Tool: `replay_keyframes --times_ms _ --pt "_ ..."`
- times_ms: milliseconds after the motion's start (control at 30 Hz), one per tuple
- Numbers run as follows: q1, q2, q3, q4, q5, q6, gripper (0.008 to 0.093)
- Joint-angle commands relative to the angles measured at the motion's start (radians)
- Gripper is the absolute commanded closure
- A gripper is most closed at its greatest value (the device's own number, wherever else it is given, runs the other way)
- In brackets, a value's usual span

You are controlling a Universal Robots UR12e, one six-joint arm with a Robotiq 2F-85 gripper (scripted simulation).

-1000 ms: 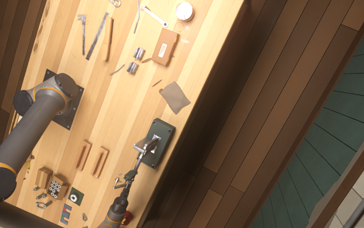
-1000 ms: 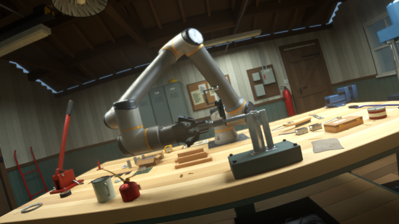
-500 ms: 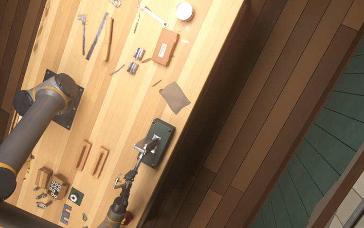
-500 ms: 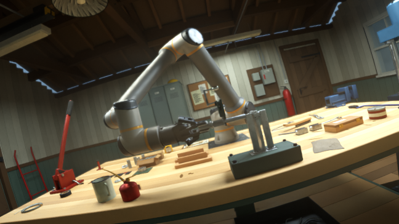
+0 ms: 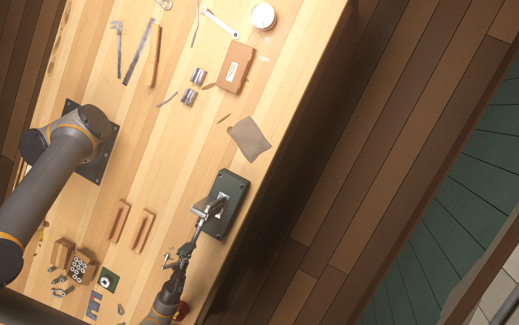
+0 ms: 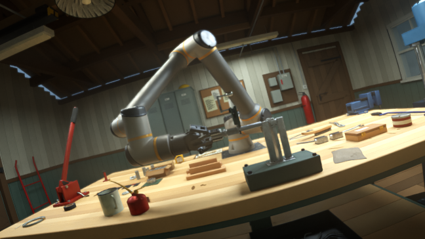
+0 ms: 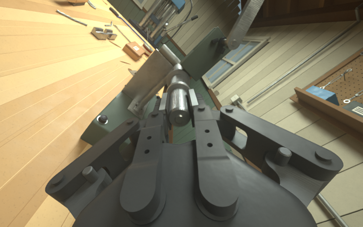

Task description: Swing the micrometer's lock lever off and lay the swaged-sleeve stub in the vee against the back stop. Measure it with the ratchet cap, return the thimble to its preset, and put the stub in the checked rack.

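Observation:
The micrometer's ratchet cap [image 7: 178, 105], a shiny steel cylinder at the end of the horizontal spindle, sits between my fingers. The spindle runs on into the grey steel frame [image 5: 209, 207] [image 6: 276, 139], which stands upright on a dark green base [image 5: 226, 203] [image 6: 282, 169] near the bench's front edge. A black lock lever [image 6: 234, 115] stands up from the spindle just beyond my fingers. I cannot see the stub in the vee; the frame hides it. Two wooden racks [image 5: 131, 226] [image 6: 205, 168] lie flat on the bench beside the stand. My gripper [image 5: 186, 251] [image 6: 214, 135] [image 7: 178, 107] is closed on the ratchet cap.
The bench's front edge [image 5: 245, 237] runs just beyond the green base. A grey cloth [image 5: 250, 138] lies past the base, and a brown box [image 5: 235, 66], two steel blocks [image 5: 193, 86] and hand tools lie farther along. Small boxes and fittings [image 5: 72, 266] sit near my arm.

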Motion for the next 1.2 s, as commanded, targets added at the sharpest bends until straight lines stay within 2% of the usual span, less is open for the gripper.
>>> replay_keyframes --times_ms 0,1167 --pt "0.0 -0.001 -0.001 0.0 0.0 0.005 0.0934" --pt "0.0 -0.001 -0.001 0.0 0.0 0.072 0.0934"
